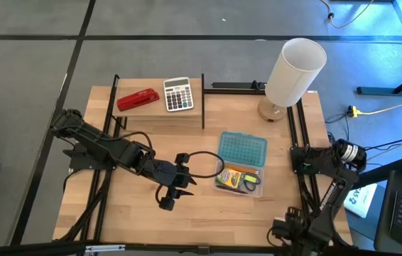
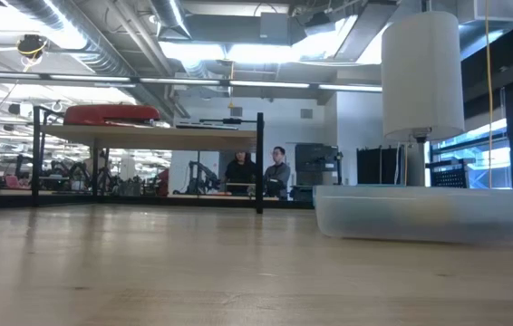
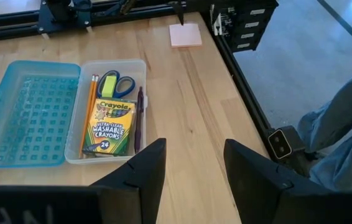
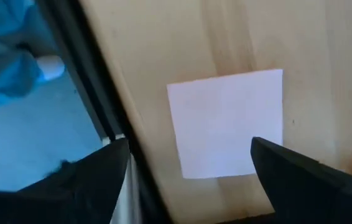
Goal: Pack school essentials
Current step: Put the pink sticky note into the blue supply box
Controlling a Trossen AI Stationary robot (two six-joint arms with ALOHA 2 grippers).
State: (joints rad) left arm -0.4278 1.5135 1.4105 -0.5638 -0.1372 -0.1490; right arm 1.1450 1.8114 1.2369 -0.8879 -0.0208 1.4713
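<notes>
Jaws on the right gripper (image 4: 188,171) are seen spread wide over the pink square note pad (image 4: 226,121), which lies flat on the bench (image 1: 116,206) close to its edge rail, untouched; jaws on the left gripper (image 1: 175,186) stand partly apart and empty near the bench's centre. At about 3 o'clock from the left gripper sits the clear pencil case (image 3: 140,65), its blue lid (image 3: 30,112) swung open, with the blue-handled scissors (image 3: 117,84), crayon box (image 3: 111,127), orange pencils (image 3: 89,109) and dark purple pen (image 3: 138,118) already packed.

Trouble is judged likeliest at the pad: a thin, flat pad could be slid toward the rail instead of lifted, or only its top sheets pinched. The open lid could also be clipped on delivery.

From above, the pad is hidden beneath the right arm. A tiny yellow piece can be made out in the case. At bench height, the case's contents are blurred behind its wall.
</notes>
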